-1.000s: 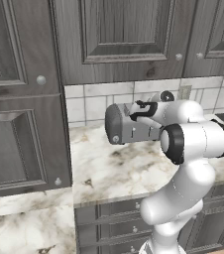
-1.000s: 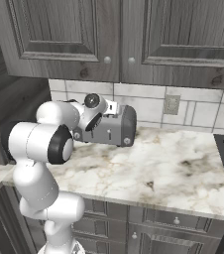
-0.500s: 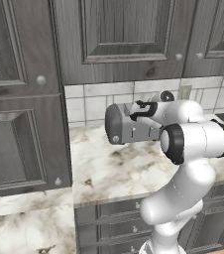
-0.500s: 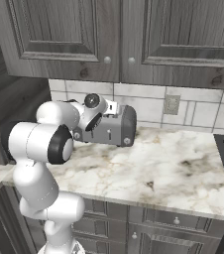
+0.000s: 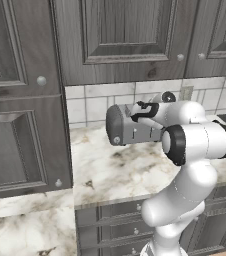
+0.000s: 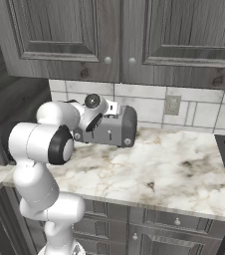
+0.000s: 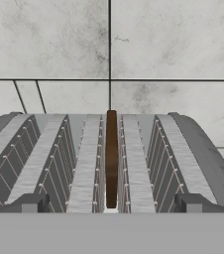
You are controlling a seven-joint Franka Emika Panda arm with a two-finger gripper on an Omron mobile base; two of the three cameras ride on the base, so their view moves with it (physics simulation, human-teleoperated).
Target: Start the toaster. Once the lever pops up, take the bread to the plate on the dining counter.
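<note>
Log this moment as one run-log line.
gripper: open, over toaster | bread: edge-on in middle slot | toaster: on marble worktop

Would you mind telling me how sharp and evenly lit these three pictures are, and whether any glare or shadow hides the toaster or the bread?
Left base view: sharp, flat light, no glare; the arm covers part of the toaster. Right base view: equally sharp, soft shading under the cabinets. Hand view: crisp, with the bread clear in its slot and the fingers dark but distinct.
</note>
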